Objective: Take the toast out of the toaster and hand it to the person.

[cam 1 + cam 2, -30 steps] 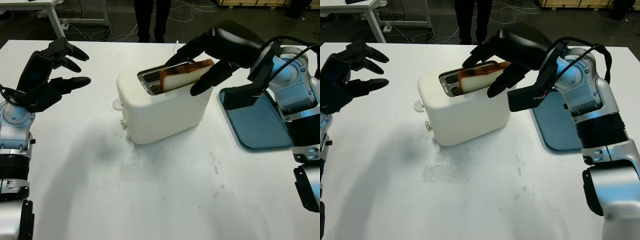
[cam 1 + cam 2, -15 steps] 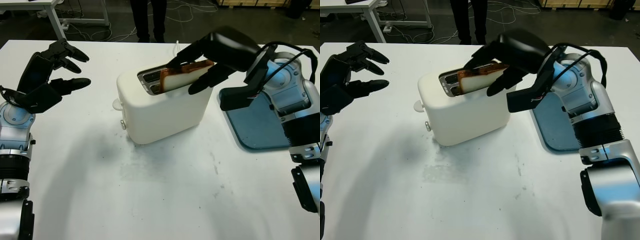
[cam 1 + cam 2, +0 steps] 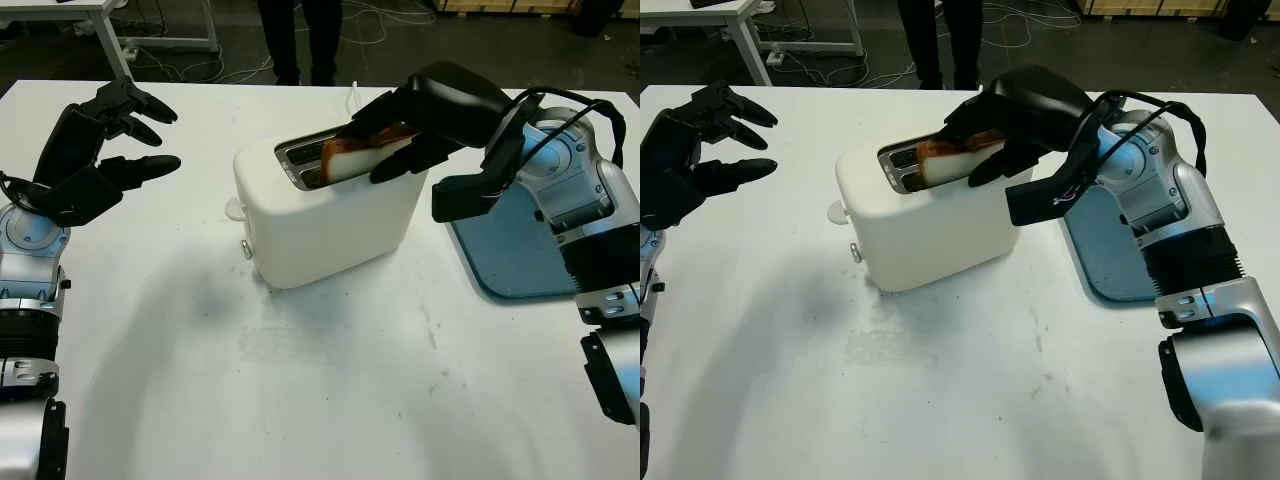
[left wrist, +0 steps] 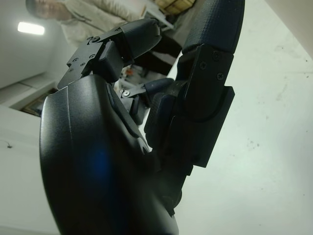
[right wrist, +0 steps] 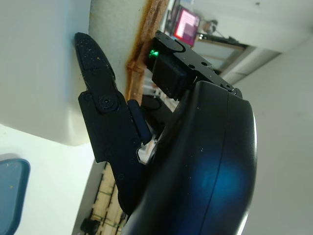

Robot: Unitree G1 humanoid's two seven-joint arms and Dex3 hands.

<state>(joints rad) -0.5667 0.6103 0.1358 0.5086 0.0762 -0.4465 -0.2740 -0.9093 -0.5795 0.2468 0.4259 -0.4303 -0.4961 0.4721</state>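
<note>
the white toaster [image 3: 325, 215] stands near the middle of the white bench [image 3: 300, 400], turned at an angle, its two slots facing up. a slice of toast [image 3: 362, 152] sticks up out of the nearer slot, leaning toward the right, its brown crust showing along the top edge and its pale face toward the near side.

the right robot hand [image 3: 415, 120] is over the right end of the toaster with its fingers closing around the toast: one black finger [image 3: 405, 160] lies across the near face of the slice and others reach over its far side. in the right wrist view a finger [image 5: 100, 105] presses along the toaster's white top beside the crust.

to the right of the toaster, just apart from it, a blue tray [image 3: 515, 250] lies flat on the bench, partly under the right forearm.

the left robot hand [image 3: 95, 150] is raised above the far left part of the bench, well apart from the toaster, open and holding nothing.

beyond the far edge of the bench a person [image 3: 300, 35] stands on the dark floor, legs in dark trousers.
</note>
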